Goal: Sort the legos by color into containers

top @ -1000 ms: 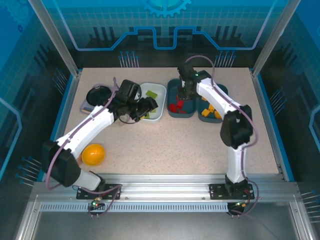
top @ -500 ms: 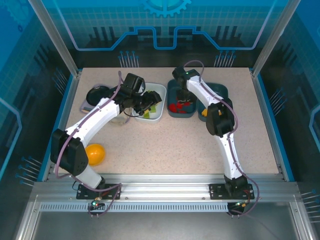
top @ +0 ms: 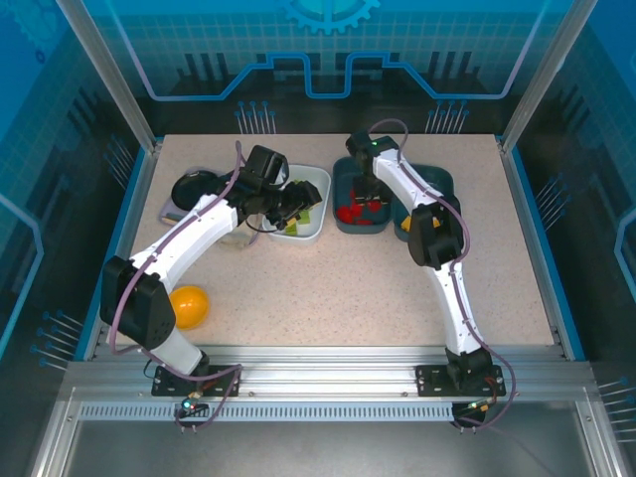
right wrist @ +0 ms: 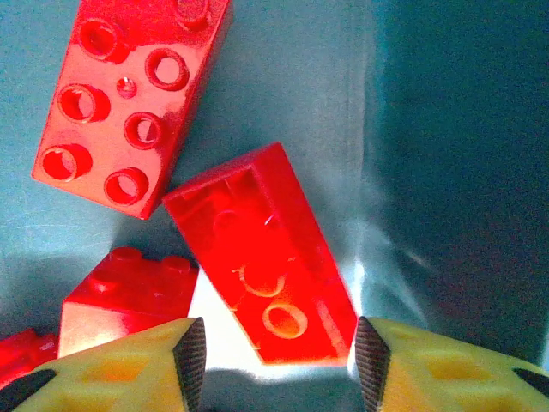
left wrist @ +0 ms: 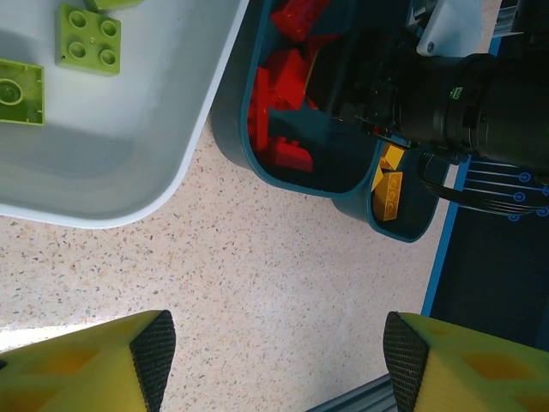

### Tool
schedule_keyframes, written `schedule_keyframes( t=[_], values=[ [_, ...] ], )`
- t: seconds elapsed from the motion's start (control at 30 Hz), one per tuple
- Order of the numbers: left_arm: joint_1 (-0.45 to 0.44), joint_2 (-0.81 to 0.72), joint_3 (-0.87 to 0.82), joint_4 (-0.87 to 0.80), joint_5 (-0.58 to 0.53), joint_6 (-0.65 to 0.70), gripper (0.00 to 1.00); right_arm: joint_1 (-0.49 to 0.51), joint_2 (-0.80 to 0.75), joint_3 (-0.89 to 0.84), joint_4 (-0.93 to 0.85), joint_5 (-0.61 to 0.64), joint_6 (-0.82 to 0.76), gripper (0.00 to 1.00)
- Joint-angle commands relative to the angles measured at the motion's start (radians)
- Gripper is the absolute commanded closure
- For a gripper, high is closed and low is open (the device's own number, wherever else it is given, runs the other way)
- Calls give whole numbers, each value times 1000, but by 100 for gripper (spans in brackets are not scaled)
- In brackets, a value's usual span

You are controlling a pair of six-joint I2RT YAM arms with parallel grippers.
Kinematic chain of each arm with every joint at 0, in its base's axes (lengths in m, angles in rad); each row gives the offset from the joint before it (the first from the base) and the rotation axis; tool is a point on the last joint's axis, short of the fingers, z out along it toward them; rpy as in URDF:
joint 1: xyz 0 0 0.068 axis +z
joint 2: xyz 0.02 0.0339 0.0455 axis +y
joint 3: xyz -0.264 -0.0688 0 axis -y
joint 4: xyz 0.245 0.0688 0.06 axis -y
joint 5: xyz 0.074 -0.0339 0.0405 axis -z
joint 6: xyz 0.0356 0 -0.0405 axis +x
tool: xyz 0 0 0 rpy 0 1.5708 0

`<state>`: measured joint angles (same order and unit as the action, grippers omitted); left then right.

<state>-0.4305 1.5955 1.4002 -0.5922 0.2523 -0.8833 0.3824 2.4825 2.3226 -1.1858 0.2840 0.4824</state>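
My right gripper hangs low inside the middle teal tray, jaws open. A red brick lies tilted between them, with a gap at the left pad; other red legos lie around it. My left gripper is open and empty over bare table beside the white tray, which holds lime green legos. Orange legos lie in the right teal tray. From above, the left gripper sits at the white tray's near edge and the right gripper over the red legos.
A round black bowl stands at the back left and a round orange bowl near the left arm's base. The right arm reaches across the teal trays. Open tabletop lies in front of the three trays.
Both arms shifted early in the last second: the left gripper moved up to the white tray, the right arm folded over the middle tray. The right jaws have since widened around the red brick.
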Motion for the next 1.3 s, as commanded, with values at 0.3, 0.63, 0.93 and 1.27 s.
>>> schedule_keyframes(
  t=[0.3,0.63,0.93,1.27],
  values=[
    [16,-90,-22,-63,-33,40,30,36,-273,-91,76,-3,-40,40],
    [122,-313,-160,-161,-107,133,1,44,-1060,-1046,565,-90,-187,0],
    [144,-454,-281,-196,-771,281,1,-174,-1409,-1413,674,80,-144,0],
    [257,-411,-744,478,-753,648,1,-246,-1301,-1768,1227,74,-405,0]
  ],
)
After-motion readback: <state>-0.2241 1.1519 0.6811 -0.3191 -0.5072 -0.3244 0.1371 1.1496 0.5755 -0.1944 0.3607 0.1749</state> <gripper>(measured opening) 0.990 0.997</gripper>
